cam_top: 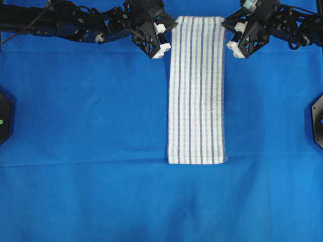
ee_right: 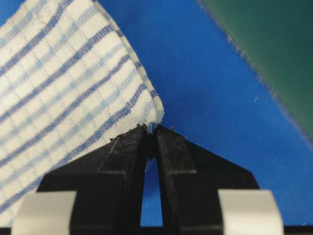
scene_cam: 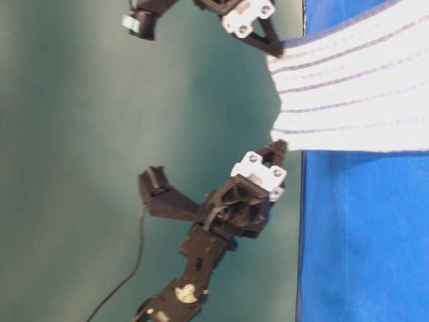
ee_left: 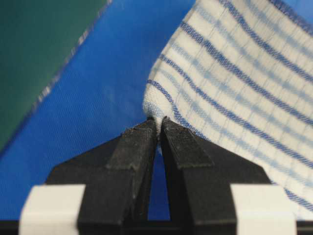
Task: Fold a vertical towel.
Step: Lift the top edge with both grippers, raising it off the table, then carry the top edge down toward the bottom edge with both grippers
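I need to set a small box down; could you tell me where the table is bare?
The blue tablecloth lies bare either side of the white striped woven towel and below its lower end. The top edge is crowded: left gripper and right gripper pinch its corners.

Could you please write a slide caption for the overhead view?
Both claws, left and right, pinch the far corners of the white blue-striped woven towel on the blue tablecloth.

i see the towel [cam_top: 197, 91], white with light-blue and navy lengthwise stripes, lying as a long narrow strip down the middle of the blue-covered bench [cam_top: 75, 126]. its far end is lifted, both corners pinched; the near end lies flat.
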{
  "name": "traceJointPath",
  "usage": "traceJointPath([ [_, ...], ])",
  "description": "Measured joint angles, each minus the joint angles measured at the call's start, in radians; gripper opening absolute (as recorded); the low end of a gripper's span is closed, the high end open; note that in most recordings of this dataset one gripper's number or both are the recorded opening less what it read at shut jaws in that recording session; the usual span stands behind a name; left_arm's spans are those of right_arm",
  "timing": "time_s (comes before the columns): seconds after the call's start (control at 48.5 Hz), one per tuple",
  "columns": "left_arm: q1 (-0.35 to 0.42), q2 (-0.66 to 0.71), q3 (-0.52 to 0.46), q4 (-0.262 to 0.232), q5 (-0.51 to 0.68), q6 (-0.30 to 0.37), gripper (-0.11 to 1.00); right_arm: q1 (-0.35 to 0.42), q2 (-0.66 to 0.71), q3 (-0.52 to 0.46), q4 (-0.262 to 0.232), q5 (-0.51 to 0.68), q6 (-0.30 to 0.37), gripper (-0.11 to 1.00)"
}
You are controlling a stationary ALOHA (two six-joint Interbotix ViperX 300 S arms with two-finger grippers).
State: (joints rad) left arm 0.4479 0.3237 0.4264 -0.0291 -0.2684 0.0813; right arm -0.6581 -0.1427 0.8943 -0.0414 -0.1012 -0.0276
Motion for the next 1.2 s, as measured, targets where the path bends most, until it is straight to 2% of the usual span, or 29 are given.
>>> traceJointPath([
  [0.206, -0.028, -0.071, 0.012, 0.000, 0.035, 0.021, 0.04, 0.005, -0.106, 0.011, 0.000, 0.040, -0.002, 0.08],
  [0.495, -0.124, -0.193, 0.084, 0.002, 0.087, 0.028, 0.04, 0.109, -0.239, 0.100, 0.021, 0.043, 0.003, 0.08],
  [0.824, -0.275, -0.233, 0.149, 0.002, 0.124, 0.028, 0.04, 0.345, -0.376, 0.190, 0.123, 0.071, 0.018, 0.08],
  [1.01, -0.360, -0.235, 0.170, 0.000, 0.144, 0.028, 0.04, 0.476, -0.351, 0.199, 0.163, 0.089, 0.064, 0.08],
  [1.195, -0.413, -0.224, 0.179, 0.000, 0.147, 0.020, 0.04, 0.591, -0.284, 0.199, 0.176, 0.092, 0.124, 0.08],
])
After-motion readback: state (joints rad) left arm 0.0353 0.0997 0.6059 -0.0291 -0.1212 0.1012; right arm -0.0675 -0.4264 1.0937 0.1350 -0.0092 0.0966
